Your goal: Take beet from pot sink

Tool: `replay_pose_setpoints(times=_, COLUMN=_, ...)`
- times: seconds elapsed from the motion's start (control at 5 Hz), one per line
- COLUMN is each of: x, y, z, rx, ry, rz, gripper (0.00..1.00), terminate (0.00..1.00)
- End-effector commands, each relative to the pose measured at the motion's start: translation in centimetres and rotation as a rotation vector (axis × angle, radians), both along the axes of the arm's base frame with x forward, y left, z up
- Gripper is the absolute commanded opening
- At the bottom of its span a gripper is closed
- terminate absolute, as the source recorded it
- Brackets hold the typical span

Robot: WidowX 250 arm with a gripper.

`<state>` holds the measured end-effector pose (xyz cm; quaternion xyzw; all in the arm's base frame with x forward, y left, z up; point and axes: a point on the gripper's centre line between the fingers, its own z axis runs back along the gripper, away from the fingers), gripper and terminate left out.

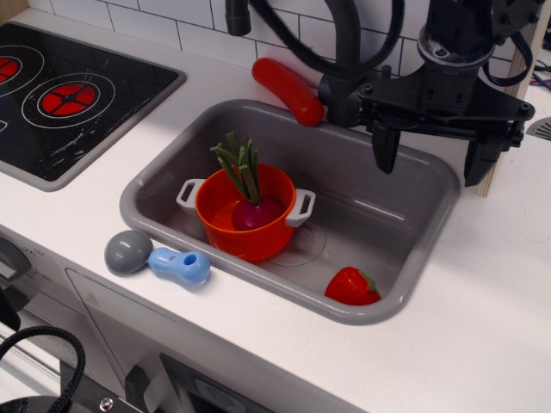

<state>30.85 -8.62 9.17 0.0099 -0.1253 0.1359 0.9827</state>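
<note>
Since the beet point(256, 212) sits inside the pot point(245, 215) at the left-centre of the sink point(405, 172), with its green stalks leaning toward the upper left of the frame, the step in hand looks like the approach, and nothing has been grasped yet. At the upper right of the frame the hand point(433, 155) hangs above the sink's right rim with its two black fingers spread wide apart and empty, well apart from the pot.

To do this well, I judge the hand should travel left and toward the bottom of the frame until it is centred over the stalks, not over the pot's rim. The bulb lies low behind the orange wall, so the fingers would have little room to close around it; the bunch of stalks stands above the rim and seems the easier place to pinch, low down near where it meets the bulb. Because the stalks tilt, the fingers should straddle them along that lean.

A straight lift should follow, so the beet clears the rim without dragging the light pot along. The strawberry point(351, 286) in the sink's lower right corner and the red sausage point(287, 89) on the white surface point(482, 301) behind the sink lie clear of that path.
</note>
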Motion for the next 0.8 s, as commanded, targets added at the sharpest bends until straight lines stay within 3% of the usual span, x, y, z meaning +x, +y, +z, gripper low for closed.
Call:
replay_pose_setpoints(times=0.0, x=0.0, y=0.0, z=0.0, rx=0.0, ry=0.0, rz=0.0, gripper=1.0, terminate=0.0)
replay_pose_setpoints(times=0.4, x=-0.7, y=5.7, z=0.1, rx=-0.007, ry=0.038, rz=0.013, gripper=1.0, terminate=0.0)
replay_pose_setpoints(times=0.6, x=-1.4, y=9.2, z=0.8, rx=0.019, ry=0.032, rz=0.033, gripper=1.0, terminate=0.0)
